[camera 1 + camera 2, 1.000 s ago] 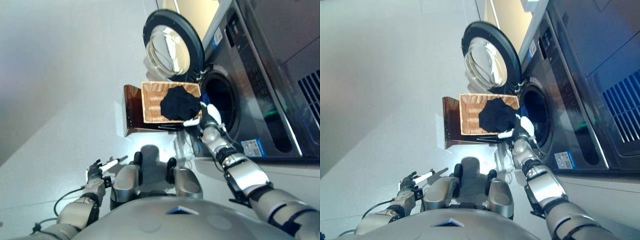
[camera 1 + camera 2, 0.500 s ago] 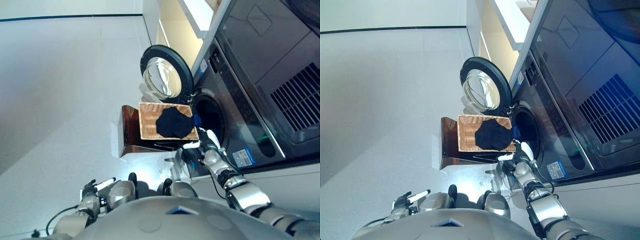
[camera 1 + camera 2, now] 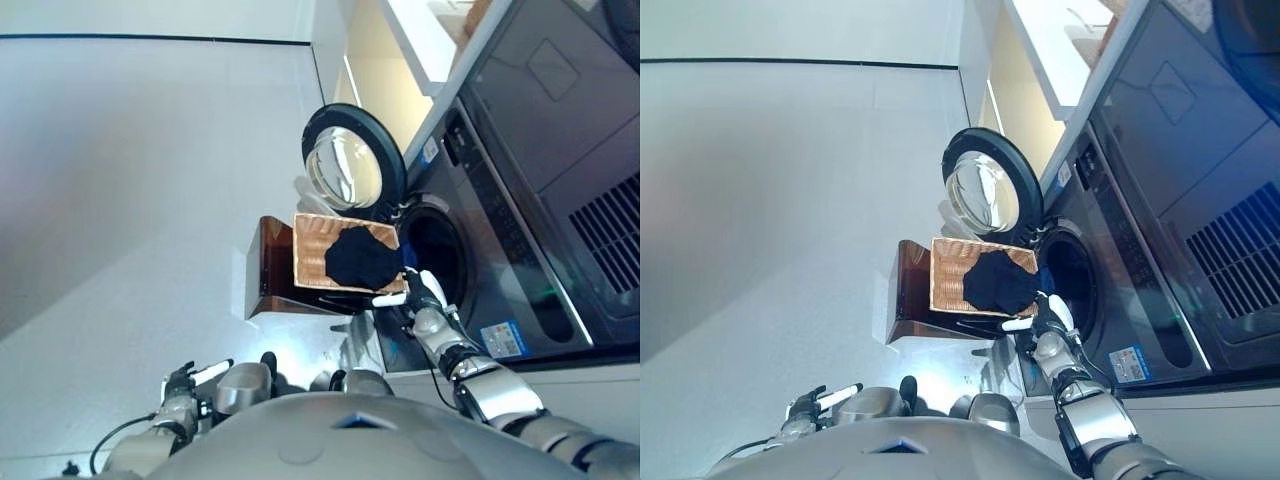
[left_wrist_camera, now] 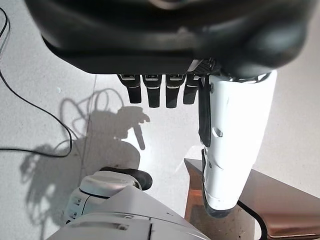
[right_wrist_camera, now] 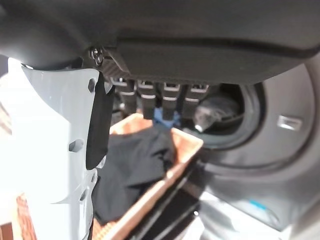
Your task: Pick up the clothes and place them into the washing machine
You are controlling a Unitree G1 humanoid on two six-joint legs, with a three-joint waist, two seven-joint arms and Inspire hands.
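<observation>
A black garment [image 3: 362, 258] lies heaped in a woven basket [image 3: 318, 250] that rests on a brown stool [image 3: 271, 272] in front of the washing machine [image 3: 500, 230]. A bit of blue cloth [image 5: 162, 118] shows at the basket's edge nearest the drum. The machine's round door [image 3: 354, 160] is swung wide and the dark drum opening [image 3: 438, 248] is exposed. My right hand [image 3: 421, 292] hovers at the basket's near corner beside the drum, open and holding nothing; in its wrist view the black garment [image 5: 131, 170] lies just past the fingers [image 5: 150, 102]. My left hand [image 3: 188, 380] hangs low, open and empty.
The pale floor [image 3: 130, 180] stretches to the left of the stool. A cream cabinet or wall [image 3: 385, 60] stands beyond the door. The machine's dark front panel [image 3: 545, 120] fills the right side.
The camera has shifted, so the whole scene sits differently in the picture. My right hand stays by the basket's near corner and the black garment has not moved.
</observation>
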